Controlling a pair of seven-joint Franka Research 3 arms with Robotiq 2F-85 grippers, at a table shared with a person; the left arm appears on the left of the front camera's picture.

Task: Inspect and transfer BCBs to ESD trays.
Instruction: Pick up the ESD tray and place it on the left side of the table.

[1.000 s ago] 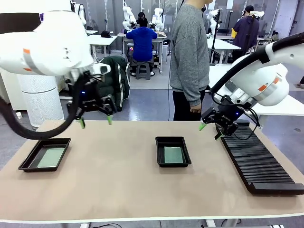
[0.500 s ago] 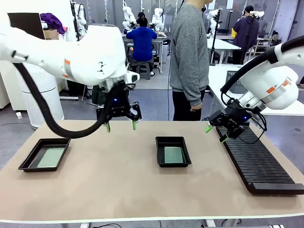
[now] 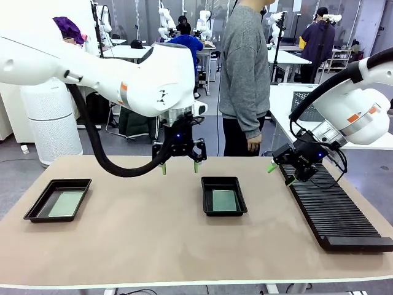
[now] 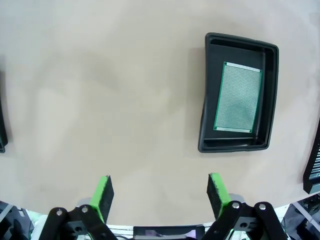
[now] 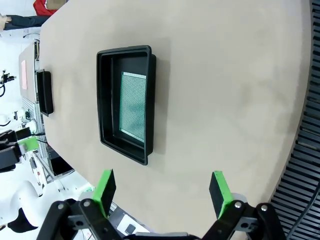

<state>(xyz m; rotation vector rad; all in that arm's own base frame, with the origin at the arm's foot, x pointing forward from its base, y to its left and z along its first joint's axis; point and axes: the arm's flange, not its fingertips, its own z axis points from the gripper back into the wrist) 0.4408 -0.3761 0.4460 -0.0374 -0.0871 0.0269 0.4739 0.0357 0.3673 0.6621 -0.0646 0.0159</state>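
The left gripper, jaws spread and empty, is hovering just left of the middle ESD tray, nearer its BCB.

Bench: matt beige, smooth. ESD trays: black plastic, slight sheen. BCBs: green, finely dotted. My left hand: black, matt green pads.

Pretty standard lab room: grey floor, lots of white tables further back, and a person in a blue top sitting at one. There's a white perforated cylinder unit on the left, beside the beige table.
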